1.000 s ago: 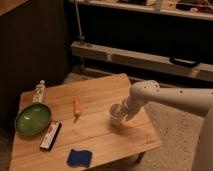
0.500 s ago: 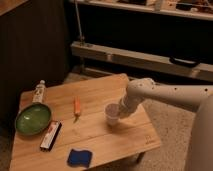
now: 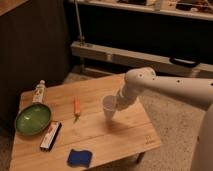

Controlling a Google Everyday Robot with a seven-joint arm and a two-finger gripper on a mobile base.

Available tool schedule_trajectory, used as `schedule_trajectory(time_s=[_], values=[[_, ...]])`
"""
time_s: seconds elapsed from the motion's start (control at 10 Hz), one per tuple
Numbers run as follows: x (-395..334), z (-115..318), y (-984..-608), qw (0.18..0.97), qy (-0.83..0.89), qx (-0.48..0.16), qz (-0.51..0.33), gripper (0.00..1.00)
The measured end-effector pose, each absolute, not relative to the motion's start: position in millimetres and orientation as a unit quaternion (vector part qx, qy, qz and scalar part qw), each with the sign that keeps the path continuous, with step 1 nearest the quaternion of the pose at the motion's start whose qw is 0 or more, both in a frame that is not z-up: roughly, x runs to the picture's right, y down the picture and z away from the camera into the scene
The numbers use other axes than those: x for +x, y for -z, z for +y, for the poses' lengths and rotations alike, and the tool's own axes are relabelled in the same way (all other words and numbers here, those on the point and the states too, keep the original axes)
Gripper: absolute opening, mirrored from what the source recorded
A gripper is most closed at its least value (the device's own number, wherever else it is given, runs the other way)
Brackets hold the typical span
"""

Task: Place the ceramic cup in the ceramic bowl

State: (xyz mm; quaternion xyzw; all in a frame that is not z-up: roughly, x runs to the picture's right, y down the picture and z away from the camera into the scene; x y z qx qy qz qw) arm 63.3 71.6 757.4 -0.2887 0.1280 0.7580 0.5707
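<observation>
Change since one second ago: the ceramic cup (image 3: pixel 107 107) sits a little further toward the left edge of the surface (image 3: pixel 122 142) and higher in view than before. My gripper (image 3: pixel 116 103) has travelled with it. Its fingers, then partly apart, are now clamped on the cup's right side. The cup's base is clear of the surface; a shadow lies on the wood just beside and below it. All other items hold their earlier positions.

Present location of the task's items: the cup is upright, right of the surface's middle, in my grip. The ceramic bowl (image 3: pixel 49 118) rests near the left edge, well apart from the cup, with nothing inside it.

Count of items on or above the surface:
- One ceramic cup, white.
- One ceramic bowl, green.
- One white bottle (image 3: pixel 39 91), lying by the far left corner, just beyond the bowl.
- One carrot (image 3: pixel 77 107), near the middle, between bowl and cup.
- One flat dark packet (image 3: pixel 50 135), just beside the bowl on its near side.
- One blue sponge (image 3: pixel 79 157), at the near edge.

My arm reaches in from the right edge.
</observation>
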Motion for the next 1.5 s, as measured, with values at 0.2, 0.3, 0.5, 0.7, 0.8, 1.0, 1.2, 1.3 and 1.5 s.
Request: schedule_trajectory(time_s=[0.2,0.3,0.5,0.7,0.8,1.0,1.2,1.3,1.5], values=[[54.8,35.8,-729.4,0.585,-0.753,-0.280,0.111,0.00],[39.1,8.9,-711.1,0.601,-0.744,-0.276,0.095,0.00],[22.8,-7.6,-699.9,0.614,-0.734,-0.279,0.078,0.00],[24.9,-7.4,-700.9,0.614,-0.735,-0.278,0.079,0.00],[23.5,-7.3,-700.4,0.614,-0.734,-0.278,0.079,0.00],[26.1,-7.5,-700.7,0.613,-0.735,-0.277,0.079,0.00],[21.1,-6.7,-700.1,0.620,-0.730,-0.279,0.073,0.00],[14.8,-7.8,-694.2,0.631,-0.721,-0.279,0.062,0.00],[-20.5,-6.1,-679.2,0.659,-0.697,-0.280,0.043,0.00]])
